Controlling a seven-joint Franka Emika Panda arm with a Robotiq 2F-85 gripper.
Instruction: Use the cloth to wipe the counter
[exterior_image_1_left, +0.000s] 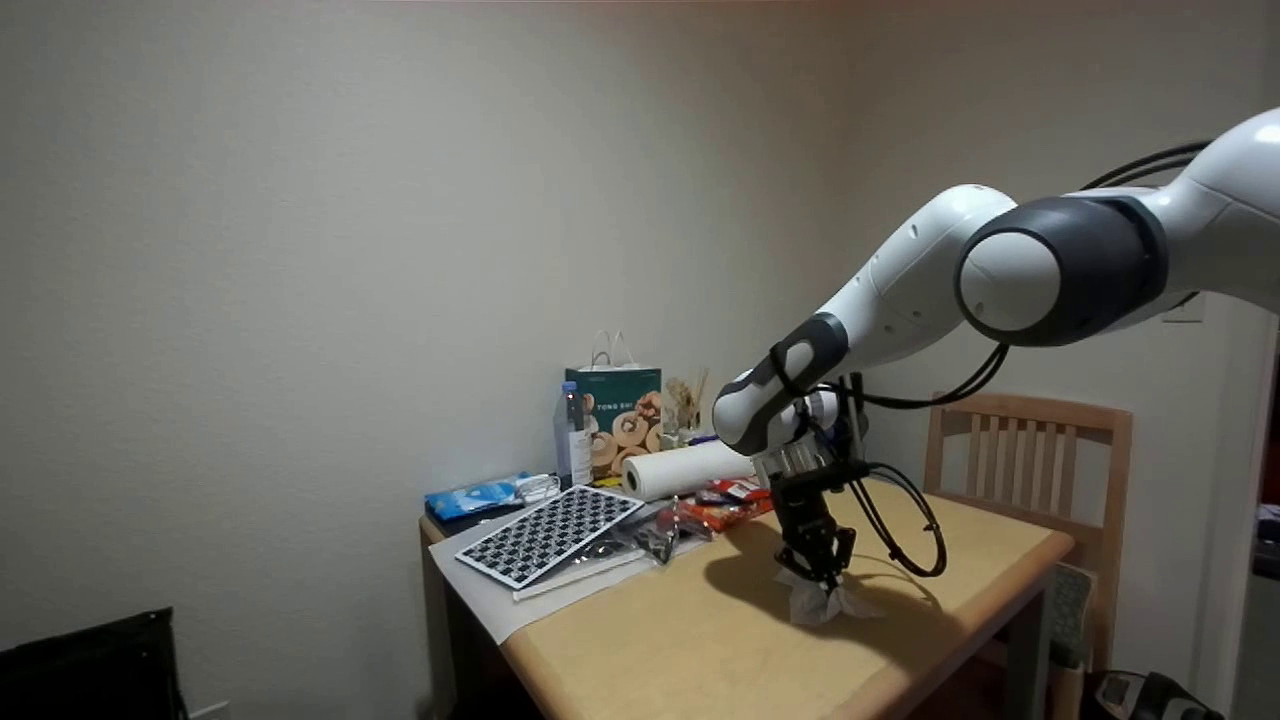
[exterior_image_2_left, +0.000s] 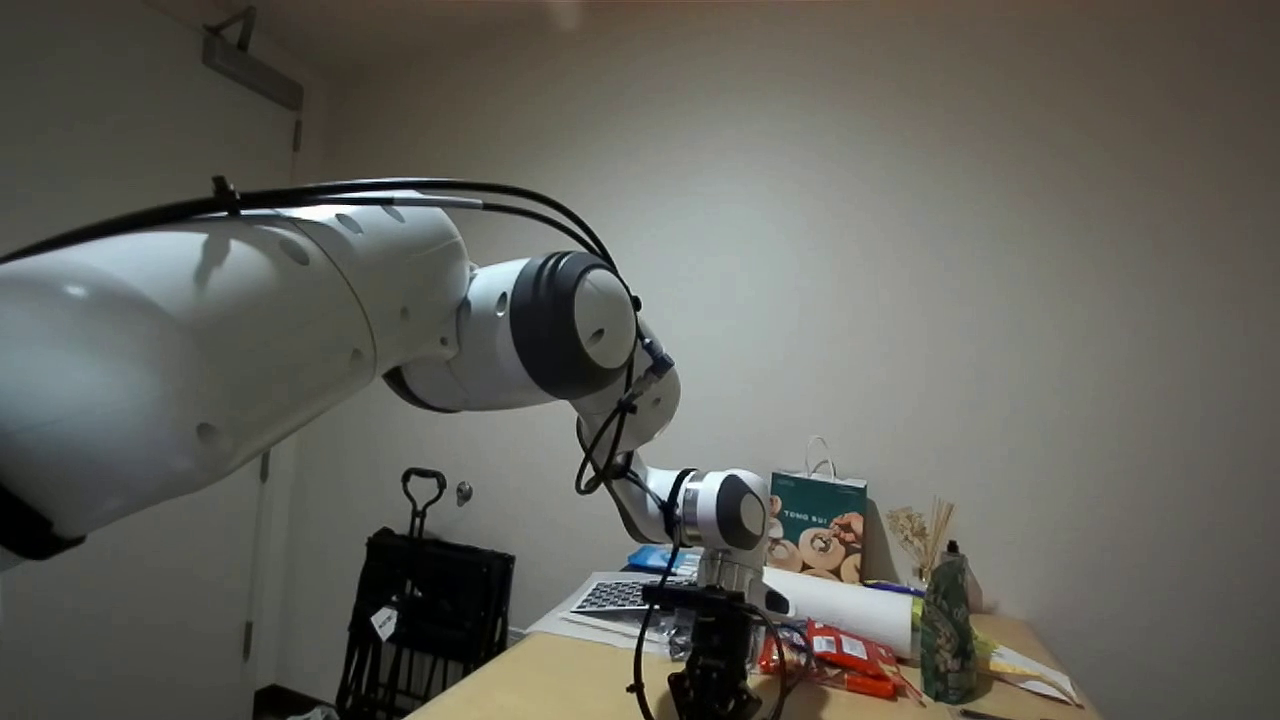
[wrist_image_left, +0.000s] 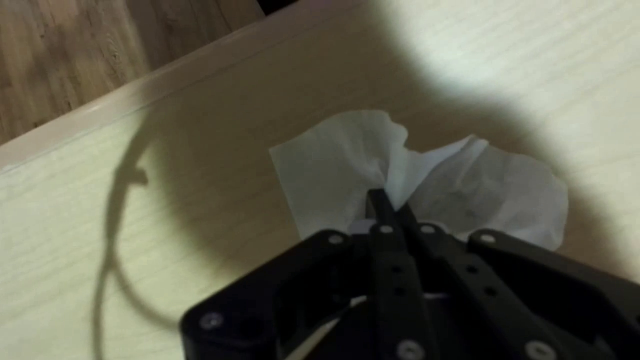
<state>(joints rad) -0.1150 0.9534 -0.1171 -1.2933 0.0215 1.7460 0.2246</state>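
Observation:
The cloth (wrist_image_left: 325, 170), thin, white and crumpled, spreads out on both sides of my fingertips in the wrist view. My gripper (wrist_image_left: 393, 202) is shut on a pinched fold of it. In an exterior view the gripper (exterior_image_1_left: 826, 583) points down and the cloth (exterior_image_1_left: 815, 606) bunches under it, against the tan wooden counter (exterior_image_1_left: 680, 640). How firmly it presses on the wood cannot be judged. Another exterior view has the gripper (exterior_image_2_left: 715, 690) at the lower border, its tips and the cloth cut off there.
A checkered board (exterior_image_1_left: 550, 535), paper roll (exterior_image_1_left: 688, 470), red packets (exterior_image_1_left: 725, 505), bottle (exterior_image_1_left: 573, 440) and green bag (exterior_image_1_left: 625, 415) crowd the far side. A dark green pouch (exterior_image_2_left: 948, 630) stands upright. The counter's edge (wrist_image_left: 150, 85) runs near the cloth. A wooden chair (exterior_image_1_left: 1030, 410) stands behind.

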